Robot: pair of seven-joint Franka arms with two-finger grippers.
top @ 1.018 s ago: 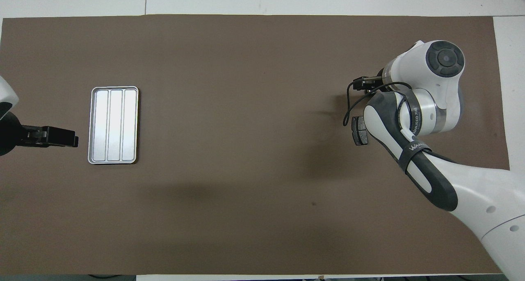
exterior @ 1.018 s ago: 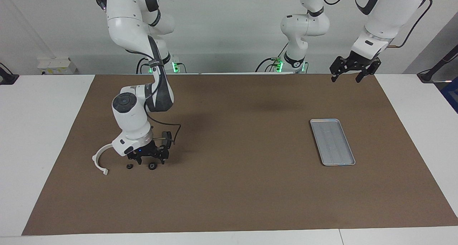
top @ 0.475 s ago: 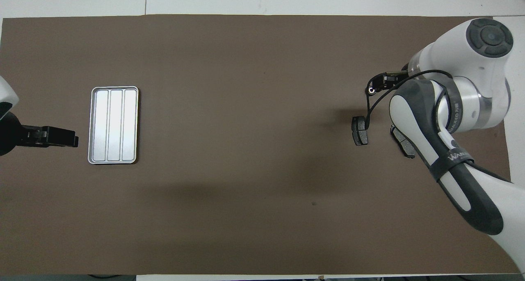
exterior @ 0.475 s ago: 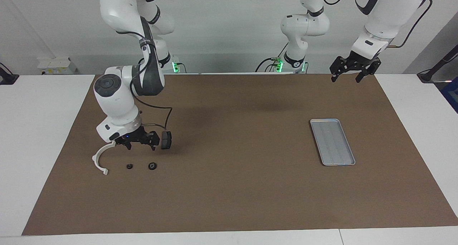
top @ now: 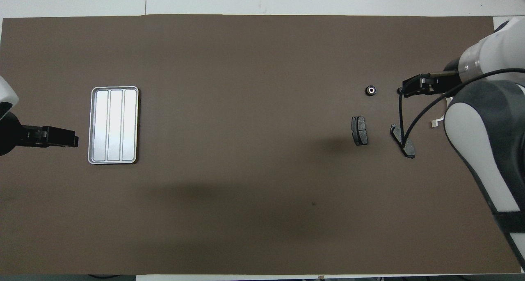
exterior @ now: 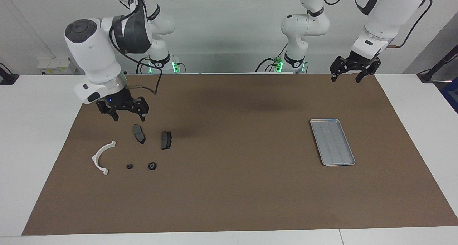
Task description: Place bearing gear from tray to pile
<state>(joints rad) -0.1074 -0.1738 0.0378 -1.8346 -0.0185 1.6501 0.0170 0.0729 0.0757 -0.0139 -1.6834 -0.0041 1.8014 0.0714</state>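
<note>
The bearing gear (exterior: 152, 165) is a small dark ring lying on the mat in the pile; it also shows in the overhead view (top: 371, 90). The pile holds a white half-ring bracket (exterior: 102, 158), two dark brake-pad plates (exterior: 139, 134) (exterior: 166, 140) and a smaller dark round part (exterior: 129, 166). My right gripper (exterior: 129, 118) is open, holds nothing and hangs raised over the pile. The silver tray (exterior: 332, 142) lies toward the left arm's end with nothing in it. My left gripper (exterior: 345, 79) is open and waits in the air beside the tray.
A brown mat (exterior: 232, 187) covers most of the white table. In the overhead view the right arm (top: 480, 141) hides most of the bracket. The tray (top: 113, 125) lies just to the right of the left gripper (top: 76, 140) there.
My right gripper has risen from the mat beside the bearing gear and drawn back toward the robots, uncovering both brake-pad plates. The bearing gear stays on the mat. The left arm has not moved.
</note>
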